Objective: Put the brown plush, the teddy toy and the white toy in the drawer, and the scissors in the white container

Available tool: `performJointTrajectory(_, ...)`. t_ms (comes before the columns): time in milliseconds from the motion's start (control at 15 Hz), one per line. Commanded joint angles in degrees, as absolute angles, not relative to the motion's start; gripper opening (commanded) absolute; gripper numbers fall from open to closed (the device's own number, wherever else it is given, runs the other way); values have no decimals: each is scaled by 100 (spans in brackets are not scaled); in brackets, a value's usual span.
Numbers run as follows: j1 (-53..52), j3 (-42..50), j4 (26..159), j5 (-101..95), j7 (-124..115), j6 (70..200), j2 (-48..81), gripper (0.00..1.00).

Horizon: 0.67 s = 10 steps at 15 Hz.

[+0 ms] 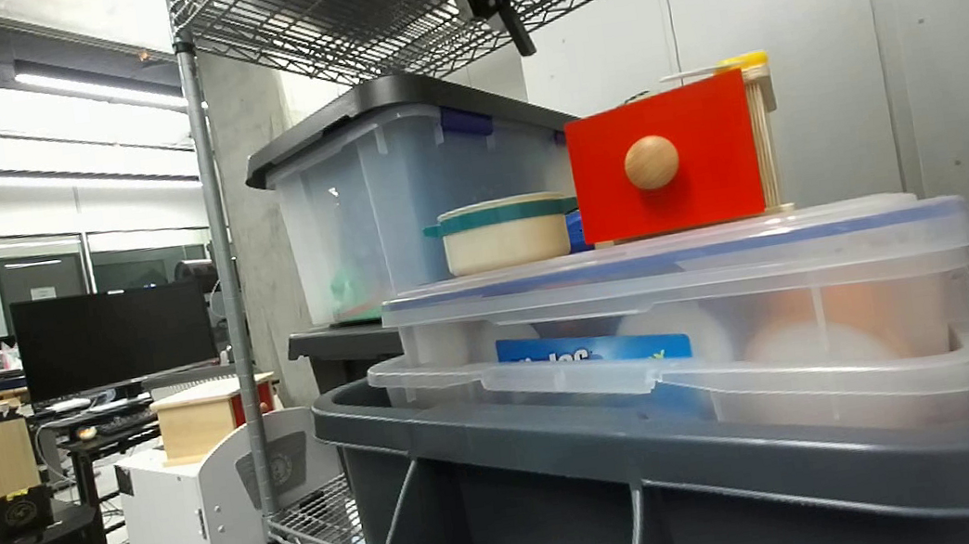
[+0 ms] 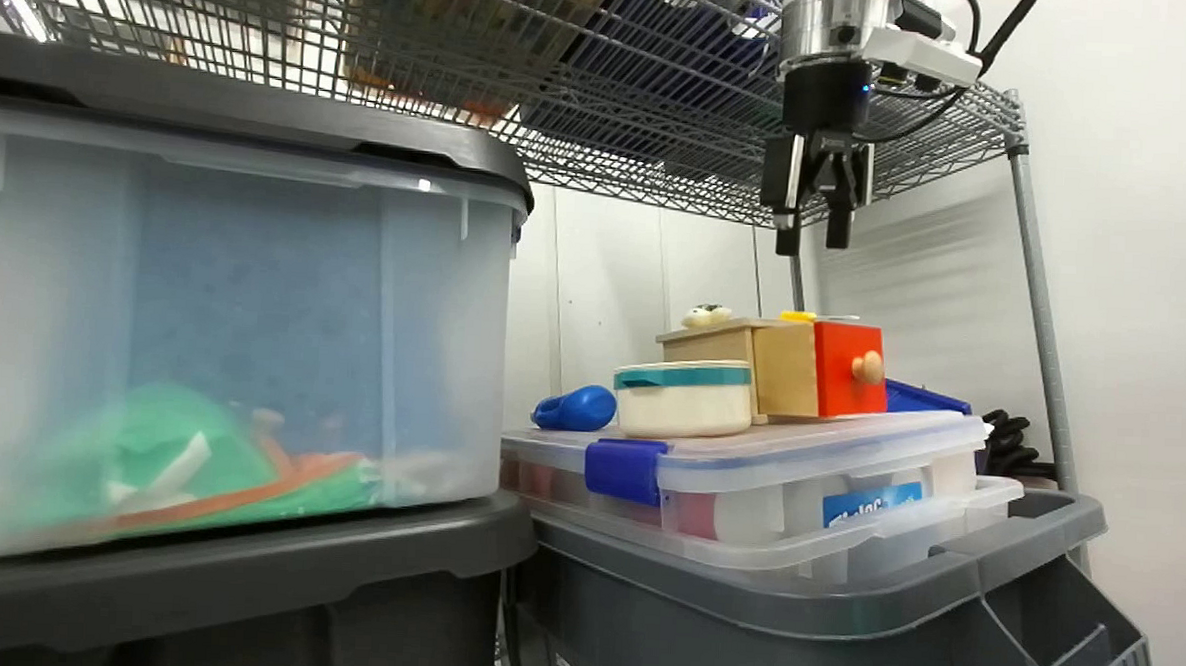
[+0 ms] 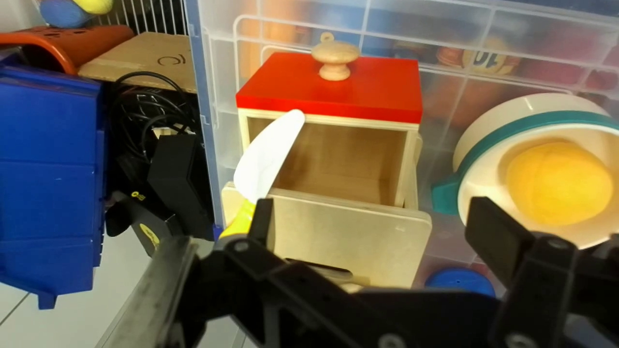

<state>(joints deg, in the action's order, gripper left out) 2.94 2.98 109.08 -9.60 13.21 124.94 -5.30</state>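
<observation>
High over the boxes my gripper (image 2: 812,240) points down, its jaws wide apart with nothing between them. The red-fronted drawer (image 3: 290,92) is pulled out of its pale wooden casing (image 3: 348,227); bare wood shows inside. A knife-shaped toy (image 3: 271,154), white blade and yellow handle, lies across the drawer's side wall and the casing. Beside the casing stands the white container (image 3: 527,116) with a teal band and a yellow-orange thing inside. A small whitish toy (image 2: 706,316), possibly the white toy, rests on the casing. The brown plush, teddy toy and scissors are hidden or out of view.
A lidded clear plastic box (image 1: 681,274) on a grey tote (image 1: 749,434) supports the casing and container. A large clear bin (image 2: 254,308) rises alongside. Wire shelving (image 2: 564,82) spans overhead near the arm. A blue rounded thing (image 2: 580,409) lies behind the container.
</observation>
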Motion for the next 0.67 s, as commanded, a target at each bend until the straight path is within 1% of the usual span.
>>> performJointTrajectory(0, 292, 302, 10705, -1019, 1277, 12345, -460, 100)
performJointTrajectory(600, 289, 296, 10539, -1047, 1297, 12382, -289, 100)
